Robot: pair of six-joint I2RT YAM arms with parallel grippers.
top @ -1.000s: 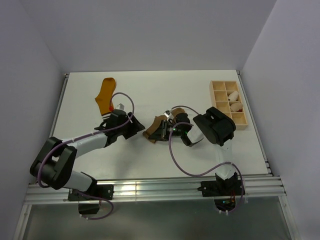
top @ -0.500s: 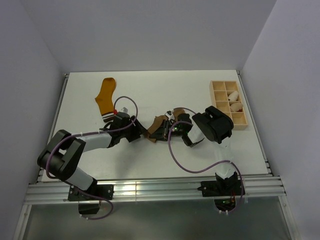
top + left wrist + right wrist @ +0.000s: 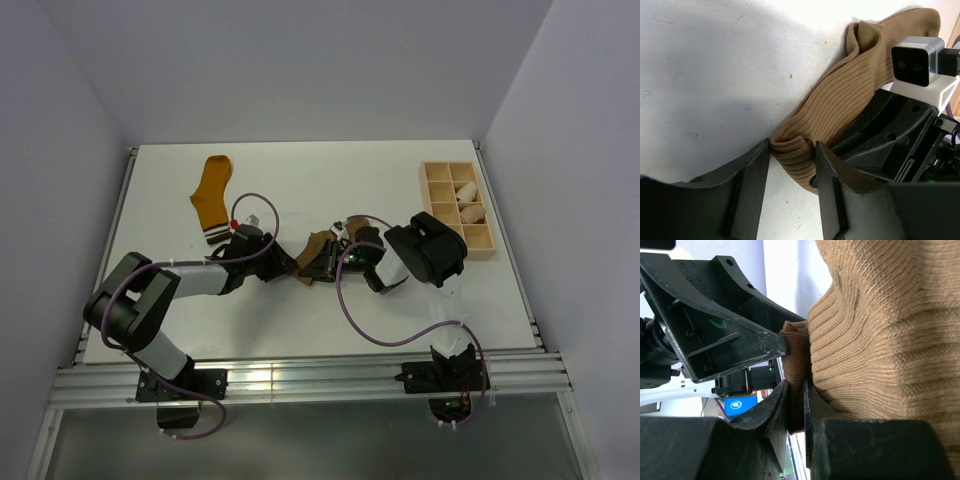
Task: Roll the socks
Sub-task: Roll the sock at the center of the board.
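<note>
The tan-brown sock (image 3: 312,248) lies bunched at the table's middle, between both grippers. My left gripper (image 3: 281,265) comes in from the left. In the left wrist view its jaws (image 3: 792,152) press both sides of the sock's folded end (image 3: 790,150). My right gripper (image 3: 322,262) comes in from the right, and in the right wrist view (image 3: 795,390) it is shut on a darker brown edge of the sock (image 3: 796,355), with ribbed tan fabric (image 3: 880,340) bulging beside it. The mustard-orange sock (image 3: 212,192) lies flat at the back left, untouched.
A wooden compartment tray (image 3: 422,185) holding small cream-white rolled bundles (image 3: 467,195) stands at the back right. The two grippers sit almost tip to tip; the right gripper's body (image 3: 890,130) fills the left wrist view's right side. Purple cables loop over both arms.
My left gripper has slid right across the table up to the tan-brown sock's left end and now has that end between its jaws. The right gripper has stayed on the sock.
</note>
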